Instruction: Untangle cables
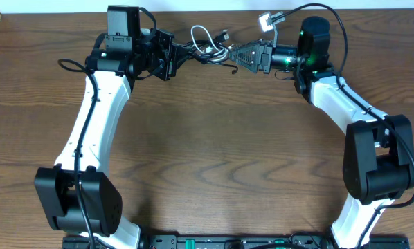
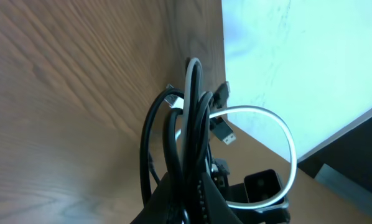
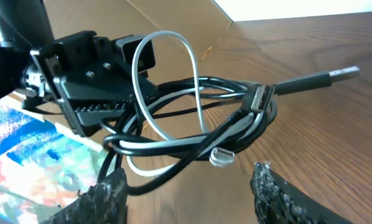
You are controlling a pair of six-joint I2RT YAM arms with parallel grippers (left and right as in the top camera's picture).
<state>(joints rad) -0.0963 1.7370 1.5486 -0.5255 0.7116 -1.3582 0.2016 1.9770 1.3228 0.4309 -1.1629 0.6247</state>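
Left gripper (image 1: 174, 58): mine, clenched on the cables (image 1: 205, 50).
Right gripper (image 3: 192, 186): my fingers spread, grasping nothing.
Cables: black and white loops tangled (one bundle) between my grippers, near the table's (image 1: 214, 159) far edge.

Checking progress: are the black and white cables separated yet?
No, the white cable loops through the black cable coils.

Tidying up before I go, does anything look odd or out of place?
The black cable and white cable are looped through each other, pinched by the left gripper at the far edge of the table.
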